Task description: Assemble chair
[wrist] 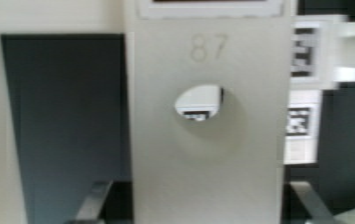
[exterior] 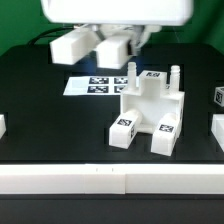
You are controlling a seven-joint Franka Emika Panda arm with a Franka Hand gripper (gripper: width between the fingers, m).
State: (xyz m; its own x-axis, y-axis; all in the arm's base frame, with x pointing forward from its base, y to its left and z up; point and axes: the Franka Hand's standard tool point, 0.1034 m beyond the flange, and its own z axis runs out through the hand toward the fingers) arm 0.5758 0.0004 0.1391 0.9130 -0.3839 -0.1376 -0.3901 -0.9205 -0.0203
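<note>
A partly built chair (exterior: 150,108) stands mid-table: a matte white block with thick legs, two upright pegs and small tags. My gripper (exterior: 100,47) hangs above the marker board (exterior: 100,84) at the exterior view's back left. In the wrist view the gripper (wrist: 204,205) is shut on a flat white chair part (wrist: 200,120) embossed "87", with a round hole. The part fills the middle of that view and hides the fingertips. A grey finger (wrist: 99,200) shows on each side. A tag shows through the hole.
A loose white chair part lies at the exterior view's right edge (exterior: 217,97) (exterior: 216,131). A white rail (exterior: 110,180) runs along the table's front. Chair tags (wrist: 305,60) show beside the held part.
</note>
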